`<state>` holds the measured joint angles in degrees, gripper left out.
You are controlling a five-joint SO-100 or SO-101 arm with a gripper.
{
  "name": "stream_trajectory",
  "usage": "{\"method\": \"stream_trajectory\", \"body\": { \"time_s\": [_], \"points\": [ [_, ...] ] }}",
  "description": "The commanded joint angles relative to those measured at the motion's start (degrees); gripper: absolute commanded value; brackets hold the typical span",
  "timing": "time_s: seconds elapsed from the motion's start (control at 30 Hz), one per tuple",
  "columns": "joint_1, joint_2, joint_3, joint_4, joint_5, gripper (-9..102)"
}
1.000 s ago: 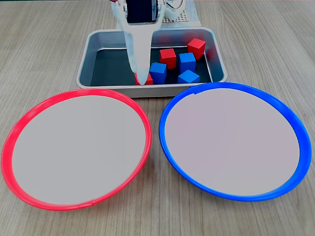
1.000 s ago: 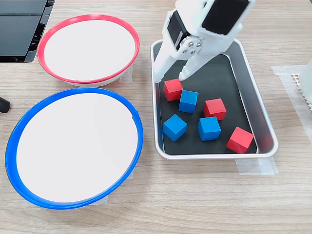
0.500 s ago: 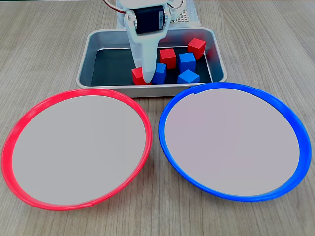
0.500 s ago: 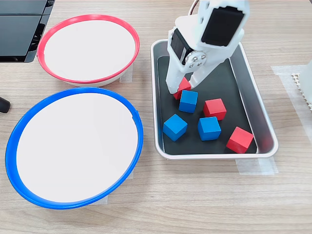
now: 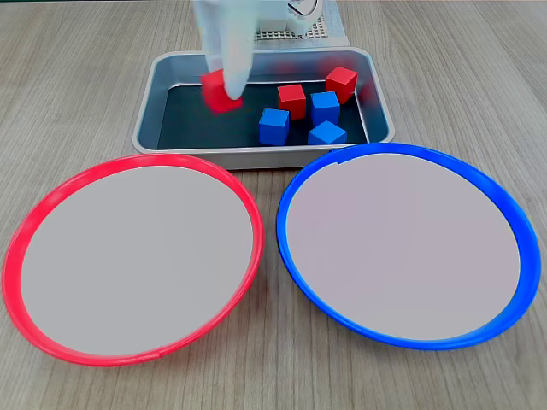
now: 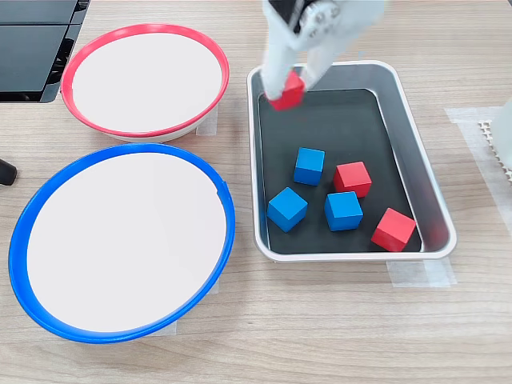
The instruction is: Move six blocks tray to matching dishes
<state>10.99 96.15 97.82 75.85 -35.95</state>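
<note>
Red block (image 5: 219,91) in tool (image 5: 224,92)

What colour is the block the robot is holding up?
Red. The block pinched in the gripper shows best in a fixed view.

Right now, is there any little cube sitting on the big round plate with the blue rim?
No, the blue-rimmed round plate holds nothing on its pale centre, and the three small blue cubes lie in the rectangular silver metal tray.

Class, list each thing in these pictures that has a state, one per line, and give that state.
claw: shut on red block, raised above the tray
red block: held, lifted
tray: holds three blue blocks and two red blocks
red-rimmed dish: empty
blue-rimmed dish: empty
</note>
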Motion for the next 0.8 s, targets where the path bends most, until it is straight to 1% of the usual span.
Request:
{"method": "stream_trajectory", "body": {
  "time_s": [0.0,0.1,0.2,0.27,0.37,0.4,0.47,0.5,0.53,0.57,0.6,0.7,0.73,0.77],
  "points": [
    [2.72,-3.78,-13.18,-2.11,4.66,0],
    [4.13,-11.87,-18.46,-10.72,8.35,0],
    [4.48,-18.9,-22.15,-16.0,9.32,2],
    [4.31,-22.24,-22.94,-18.02,9.05,6],
    [3.96,-25.05,-22.24,-19.69,8.44,18],
    [3.78,-25.14,-21.71,-19.78,7.91,19],
    [3.43,-24.7,-20.83,-19.07,7.03,19],
    [3.08,-23.12,-19.86,-17.4,5.54,16],
    [2.64,-21.97,-19.07,-16.08,2.9,10],
    [1.76,-18.63,-17.31,-11.87,-1.67,0],
    [1.32,-16.08,-16.61,-5.63,-5.36,0],
    [0.18,-8.7,-13.36,9.23,-15.21,0],
    [-0.18,-5.89,-10.9,13.18,-19.07,0],
    [-0.53,-3.69,-8.35,14.77,-21.45,2]
  ]
}}
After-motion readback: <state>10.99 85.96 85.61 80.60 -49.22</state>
